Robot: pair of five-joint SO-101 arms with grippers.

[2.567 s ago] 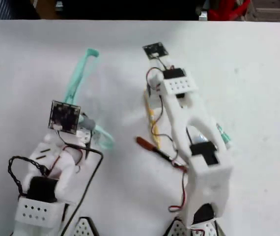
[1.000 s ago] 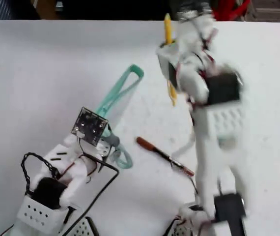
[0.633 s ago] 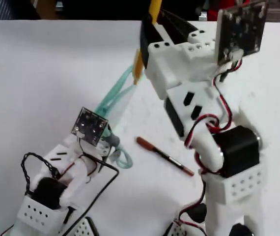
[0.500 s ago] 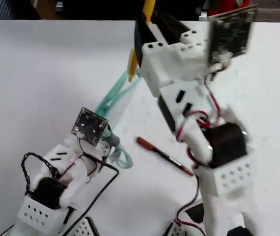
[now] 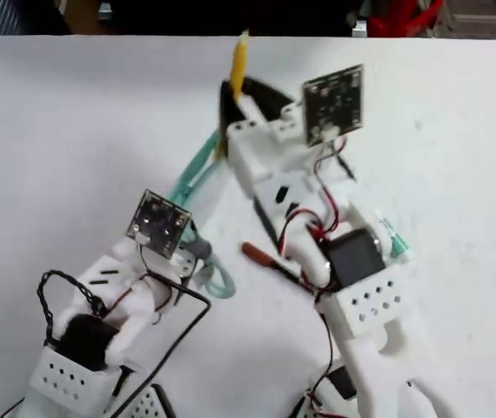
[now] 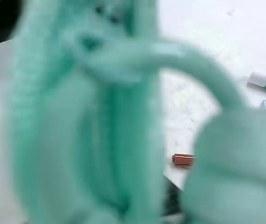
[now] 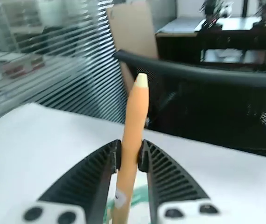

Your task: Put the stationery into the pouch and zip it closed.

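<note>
The pouch (image 5: pixel 192 178) lies left of centre on the white surface (image 5: pixel 65 113). It is a long, narrow strip of pale teal that runs from the left tool (image 5: pixel 194 251) away toward the far side. It looks like soft, see-through plastic with a thicker teal rim, so it should be light and floppy and will sag or fold unless its rim is held taut. The rim beside the zip is the sensible place to hold it, since the thin walls would likely crumple. In the left wrist view the teal material (image 6: pixel 100 121) sits right against the camera and hides the jaws, so I cannot tell whether the left tool has a grip on it.

The right tool (image 5: pixel 233 94) is clamped on a yellow-orange pencil (image 5: pixel 240 57), held raised just beyond the pouch's far end. In the right wrist view the ribbed black jaws pinch the smooth, round pencil (image 7: pixel 134 116) near its middle, with its pale tip pointing up. The pencil is stiff and light, but its smooth barrel could slide in the grip.

A slim pen (image 5: pixel 274 261) with a copper-brown cap lies flat between the two arms. A small white and green tube (image 5: pixel 393 237) lies to the right of the right arm.
</note>
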